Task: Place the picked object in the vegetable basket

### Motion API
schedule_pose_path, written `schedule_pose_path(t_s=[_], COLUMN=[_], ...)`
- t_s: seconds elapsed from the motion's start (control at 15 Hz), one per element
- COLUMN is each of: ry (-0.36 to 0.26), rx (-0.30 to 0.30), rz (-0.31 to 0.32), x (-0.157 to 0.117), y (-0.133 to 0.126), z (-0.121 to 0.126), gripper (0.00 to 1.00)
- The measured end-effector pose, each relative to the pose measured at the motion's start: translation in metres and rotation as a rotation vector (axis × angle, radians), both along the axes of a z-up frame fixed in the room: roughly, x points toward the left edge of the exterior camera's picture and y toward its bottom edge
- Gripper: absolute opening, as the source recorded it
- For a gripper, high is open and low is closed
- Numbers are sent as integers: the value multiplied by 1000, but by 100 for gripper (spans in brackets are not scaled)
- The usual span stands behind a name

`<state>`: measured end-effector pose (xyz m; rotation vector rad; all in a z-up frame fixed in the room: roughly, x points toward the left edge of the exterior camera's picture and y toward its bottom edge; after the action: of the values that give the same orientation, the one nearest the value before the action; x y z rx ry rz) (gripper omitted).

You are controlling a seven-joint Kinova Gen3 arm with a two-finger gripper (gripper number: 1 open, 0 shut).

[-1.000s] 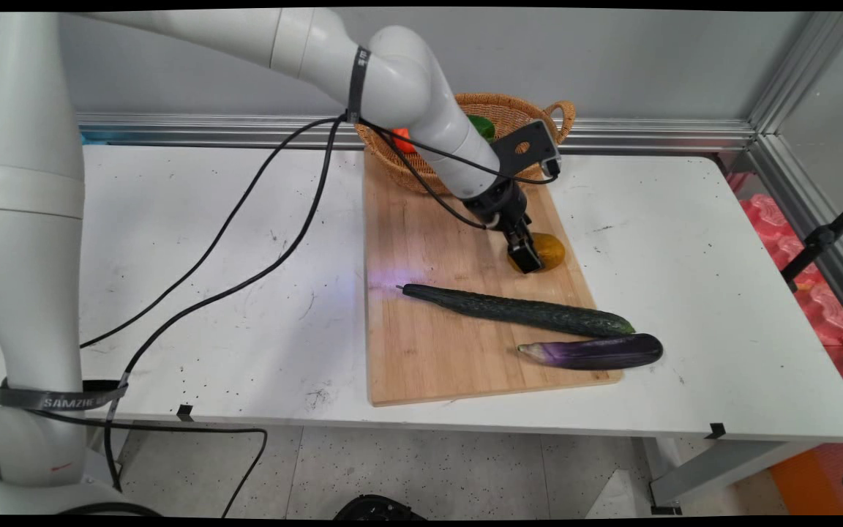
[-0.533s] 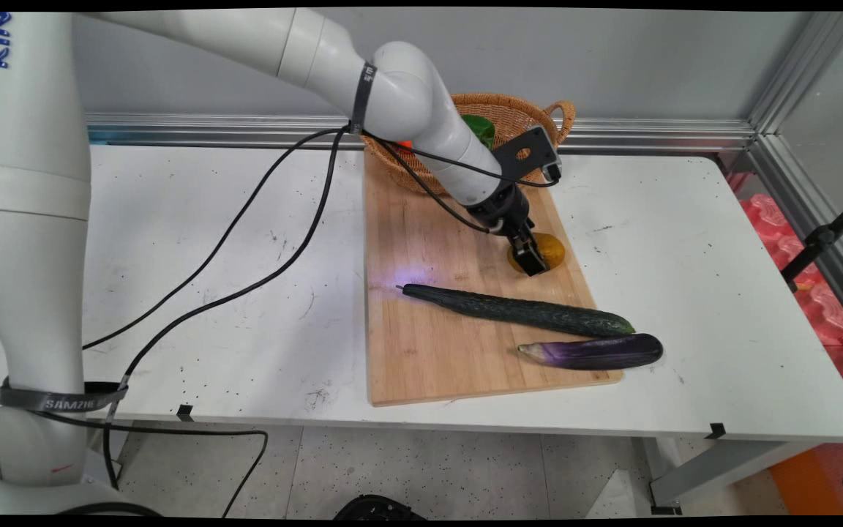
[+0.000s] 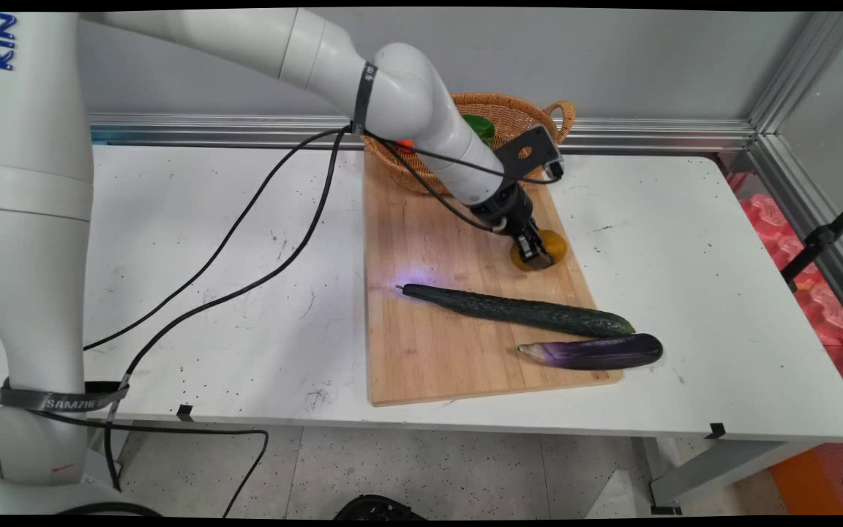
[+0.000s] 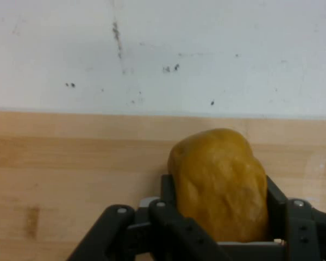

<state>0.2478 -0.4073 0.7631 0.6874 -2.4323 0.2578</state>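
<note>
Since a second ago the gripper [image 3: 533, 249] has moved a little down and closed on the yellow-brown potato [image 3: 547, 247], which has barely shifted. From where I stand, the black fingers are closed on the potato [image 4: 220, 182], one on each of its flanks, and the hand view shows it wedged tight between them, filling the gap. Whether the potato is lifted clear of the wooden cutting board [image 3: 421, 344] or just resting on it, I can't quite make out; it looks barely off the surface, if at all. It sits over the board's far right part, near that edge.

Nearer to me, the long dark cucumber lies aslant across the board, and just beside it the purple eggplant [image 3: 597, 351] rests at the board's right corner, its end hanging over the white table [image 3: 209, 307]. The woven basket stands at the far end of the board against the wall, with something green [image 3: 481, 126] and something orange [image 3: 404, 145] inside it.
</note>
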Motion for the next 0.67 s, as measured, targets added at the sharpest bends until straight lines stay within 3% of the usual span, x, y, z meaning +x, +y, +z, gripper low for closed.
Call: schedule_pose_path(t_s=[0.67], ry=[-3], rx=[-62], rz=[5], x=[34], y=[-34], z=[68], gripper=[0])
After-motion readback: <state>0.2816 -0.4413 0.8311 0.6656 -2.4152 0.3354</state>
